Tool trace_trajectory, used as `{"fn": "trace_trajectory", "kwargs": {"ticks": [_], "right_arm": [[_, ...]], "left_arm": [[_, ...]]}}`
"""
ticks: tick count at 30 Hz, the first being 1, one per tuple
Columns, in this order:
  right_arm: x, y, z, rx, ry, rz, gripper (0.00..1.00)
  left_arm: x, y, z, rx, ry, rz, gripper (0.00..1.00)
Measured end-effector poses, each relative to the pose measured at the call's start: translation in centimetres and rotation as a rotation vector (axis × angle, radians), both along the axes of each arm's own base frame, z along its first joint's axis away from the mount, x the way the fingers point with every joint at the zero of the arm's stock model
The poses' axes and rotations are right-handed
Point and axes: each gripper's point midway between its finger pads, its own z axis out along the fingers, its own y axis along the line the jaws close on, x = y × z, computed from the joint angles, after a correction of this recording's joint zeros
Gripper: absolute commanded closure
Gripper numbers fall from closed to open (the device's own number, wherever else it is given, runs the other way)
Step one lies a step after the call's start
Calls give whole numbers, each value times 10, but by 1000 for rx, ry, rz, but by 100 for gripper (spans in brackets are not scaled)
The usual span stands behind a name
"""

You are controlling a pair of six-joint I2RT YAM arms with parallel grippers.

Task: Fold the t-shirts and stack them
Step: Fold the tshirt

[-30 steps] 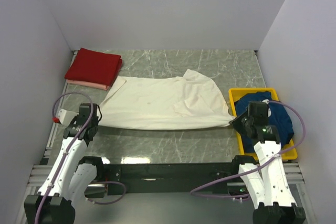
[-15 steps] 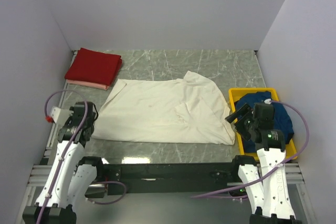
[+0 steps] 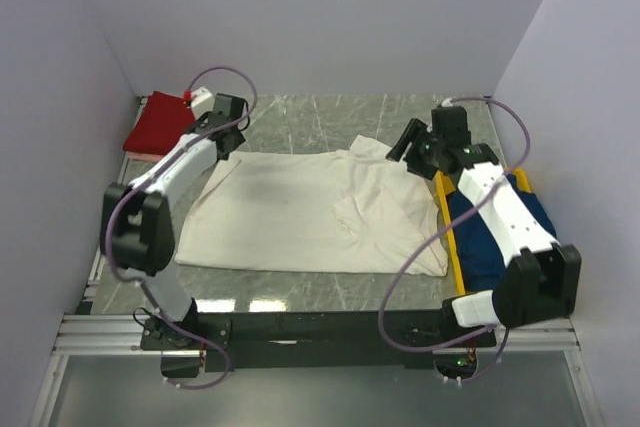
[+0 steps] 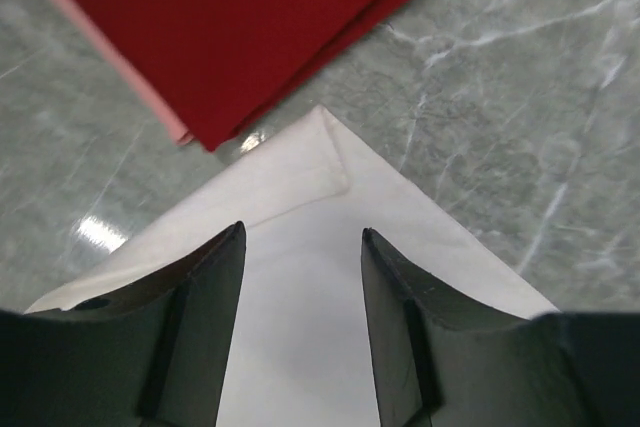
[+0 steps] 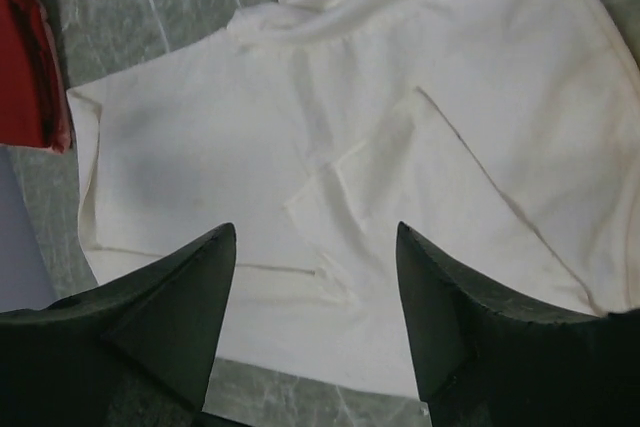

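Overhead: cream t-shirt (image 3: 300, 212) spread on the table (image 3: 330, 117), rumpled rightward. Left wrist: left gripper (image 4: 300, 237) gaping over its far corner, beside dark red t-shirt (image 4: 230, 17). Right wrist: right gripper (image 5: 312, 235) gaping above cloth too. Probably soft, limp, light; best pinched at corners.

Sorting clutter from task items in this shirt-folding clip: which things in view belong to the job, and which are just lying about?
Part of the job:
cream shirt, spread flat
red shirt, folded, on top of a pink shirt
navy shirt, heaped in the yellow bin

Just there:
the yellow bin itself
marble table
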Motion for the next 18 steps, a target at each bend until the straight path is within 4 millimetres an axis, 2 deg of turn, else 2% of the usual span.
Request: {"fn": "trace_trajectory", "kwargs": {"ticks": [3, 6, 8, 12, 18], "right_arm": [[32, 5, -1, -16, -10, 17, 30], [59, 9, 0, -31, -29, 31, 32], [75, 10, -2, -43, -33, 39, 32], [97, 13, -13, -61, -26, 51, 34], [109, 15, -41, -76, 32, 60, 34]], "left_arm": [[23, -10, -31, 59, 79, -52, 47], [34, -15, -61, 107, 159, -80, 49], [40, -16, -74, 131, 192, -89, 49], [49, -17, -88, 162, 228, -99, 50], [70, -19, -94, 190, 232, -103, 54]]}}
